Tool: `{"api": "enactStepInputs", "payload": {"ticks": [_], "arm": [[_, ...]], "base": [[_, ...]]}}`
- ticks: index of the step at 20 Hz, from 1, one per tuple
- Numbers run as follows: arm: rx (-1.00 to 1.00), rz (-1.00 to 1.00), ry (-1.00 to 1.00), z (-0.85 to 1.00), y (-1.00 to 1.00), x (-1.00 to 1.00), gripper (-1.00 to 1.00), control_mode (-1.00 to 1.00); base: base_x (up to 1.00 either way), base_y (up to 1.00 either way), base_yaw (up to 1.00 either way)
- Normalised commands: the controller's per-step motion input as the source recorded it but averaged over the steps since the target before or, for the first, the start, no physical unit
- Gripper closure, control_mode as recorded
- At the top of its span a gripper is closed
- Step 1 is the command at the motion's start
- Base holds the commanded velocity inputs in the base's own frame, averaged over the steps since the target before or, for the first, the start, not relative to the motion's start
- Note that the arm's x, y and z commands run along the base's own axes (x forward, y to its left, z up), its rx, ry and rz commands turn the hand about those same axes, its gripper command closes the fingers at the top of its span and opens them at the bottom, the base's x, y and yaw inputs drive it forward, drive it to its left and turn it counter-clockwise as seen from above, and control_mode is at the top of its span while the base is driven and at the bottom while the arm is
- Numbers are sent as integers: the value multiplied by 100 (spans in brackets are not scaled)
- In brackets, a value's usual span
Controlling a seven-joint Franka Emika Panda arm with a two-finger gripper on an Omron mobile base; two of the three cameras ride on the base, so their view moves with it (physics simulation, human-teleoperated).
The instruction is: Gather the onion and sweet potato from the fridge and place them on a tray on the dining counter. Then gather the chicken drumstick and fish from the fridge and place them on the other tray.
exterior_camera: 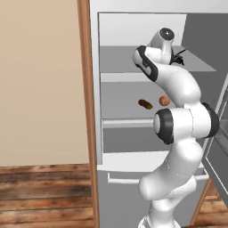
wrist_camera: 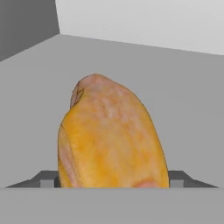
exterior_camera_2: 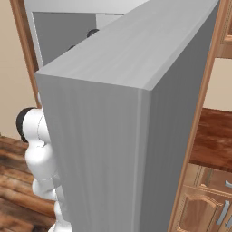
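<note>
The fridge (exterior_camera: pixel 95 89) stands open. On its middle shelf lie the round orange-brown onion (exterior_camera: pixel 164 100) and, to its left, the dark sweet potato (exterior_camera: pixel 145 104). My arm reaches onto the shelf above them. In the hand view the golden chicken drumstick (wrist_camera: pixel 109 135) lies on the grey shelf right in front of the hand. My gripper (wrist_camera: pixel 113 178) is open, one fingertip (wrist_camera: pixel 46 178) close on each side of the drumstick's near end. The fish and the trays are out of view.
The open fridge door (exterior_camera_2: pixel 113 118) looms large in the right base view, with my arm behind its left edge. A reddish-brown counter top (exterior_camera_2: pixel 213 136) with wooden cabinets below lies to its right. The fridge's wood-brown frame (exterior_camera: pixel 85 89) borders the opening on the left.
</note>
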Motion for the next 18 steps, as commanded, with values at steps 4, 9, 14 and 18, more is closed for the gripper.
{"api": "enactStepInputs", "payload": {"ticks": [4,9,14,18], "arm": [[18,0,5,-22,-17,0,100,-100],[24,0,0,-12,-11,-6,100,-100],[14,0,-1,0,0,-35,100,-100],[3,0,-8,4,3,-75,100,-100]], "base": [[0,0,0],[0,0,0],[0,0,0],[0,0,0]]}}
